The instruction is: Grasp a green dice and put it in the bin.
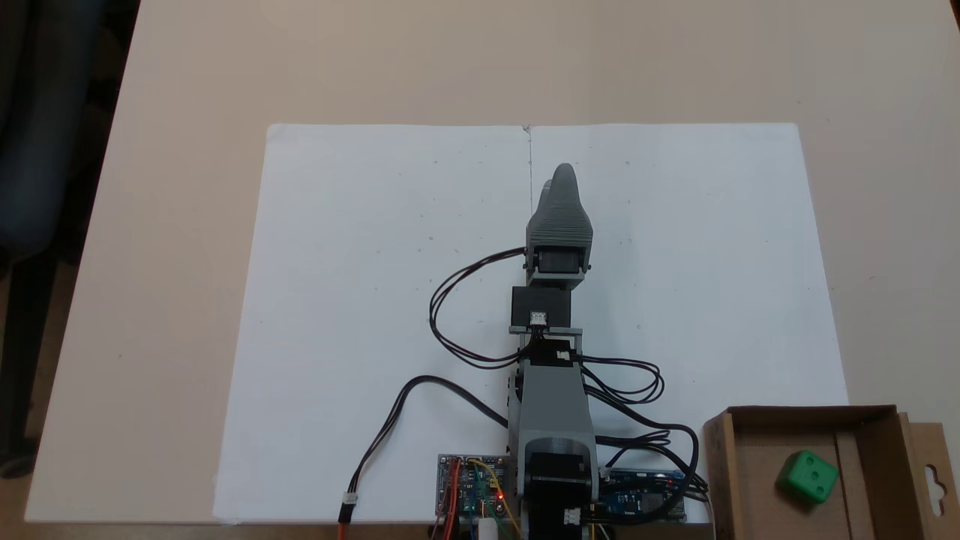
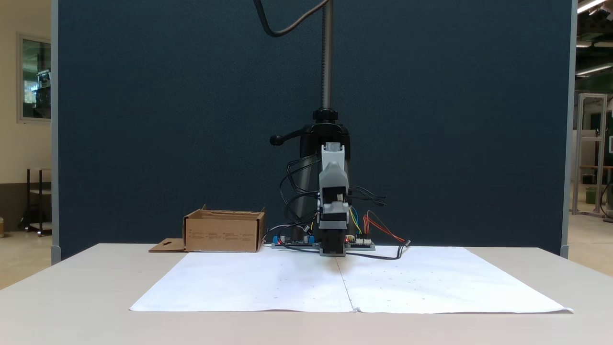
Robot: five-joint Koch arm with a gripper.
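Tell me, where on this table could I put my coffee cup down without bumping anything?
The white paper is bare on both sides of the arm, between the gripper and the paper's edges. The tan table around the paper is free too. It is crowded along the near edge in that fixed view: circuit boards, looping cables and the bin holding the green dice.

The green dice (image 1: 807, 476) sits tilted inside the bin (image 1: 870, 420), near its middle. The bin is a low brown cardboard box (image 2: 224, 232) on the desk, its hang-hole flap lying flat outside.
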